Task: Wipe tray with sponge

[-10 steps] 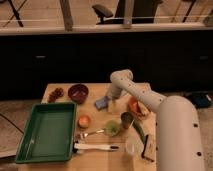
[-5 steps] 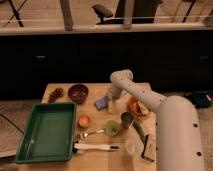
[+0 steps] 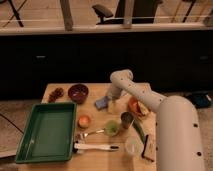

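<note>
1. Reaching down to the table (image 3: 98, 90), the gripper (image 3: 111, 103) is seen just right of the blue sponge (image 3: 101, 104); whether anything is gripped cannot be told.
2. The green tray (image 3: 47, 132) is found well apart, left in view.

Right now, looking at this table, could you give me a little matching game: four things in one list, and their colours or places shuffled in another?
1. tray
2. sponge
3. bowl
4. gripper

A. dark red, near the far edge of the table
B. low over the table, right beside the sponge
C. dark green, at the picture's left
D. blue, mid-table

Pairs: 1-C, 2-D, 3-A, 4-B.
</note>
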`<state>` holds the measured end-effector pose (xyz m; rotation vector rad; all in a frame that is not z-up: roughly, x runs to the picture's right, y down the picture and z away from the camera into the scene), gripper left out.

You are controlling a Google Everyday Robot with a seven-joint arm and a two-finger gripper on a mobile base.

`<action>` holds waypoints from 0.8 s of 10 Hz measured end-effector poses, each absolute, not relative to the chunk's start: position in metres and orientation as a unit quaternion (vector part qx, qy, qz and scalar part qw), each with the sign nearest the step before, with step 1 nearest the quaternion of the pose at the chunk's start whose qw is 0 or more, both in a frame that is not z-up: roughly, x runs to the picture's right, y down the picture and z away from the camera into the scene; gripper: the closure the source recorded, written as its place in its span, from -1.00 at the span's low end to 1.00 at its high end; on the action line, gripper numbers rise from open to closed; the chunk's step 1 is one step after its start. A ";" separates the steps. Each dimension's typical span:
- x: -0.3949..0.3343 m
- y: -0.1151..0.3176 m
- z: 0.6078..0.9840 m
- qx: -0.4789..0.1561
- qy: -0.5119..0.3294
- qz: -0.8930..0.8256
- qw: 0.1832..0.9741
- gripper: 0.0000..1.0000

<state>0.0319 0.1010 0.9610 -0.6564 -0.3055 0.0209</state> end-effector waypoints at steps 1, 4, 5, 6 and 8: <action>0.032 0.101 0.961 -0.321 -0.149 0.010 0.935 -0.57; 0.032 0.101 0.961 -0.321 -0.149 0.010 0.935 -0.59; 0.032 0.101 0.961 -0.321 -0.149 0.010 0.935 -0.60; 0.032 0.101 0.961 -0.321 -0.149 0.010 0.935 -0.60; 0.032 0.101 0.961 -0.322 -0.149 0.010 0.935 -0.60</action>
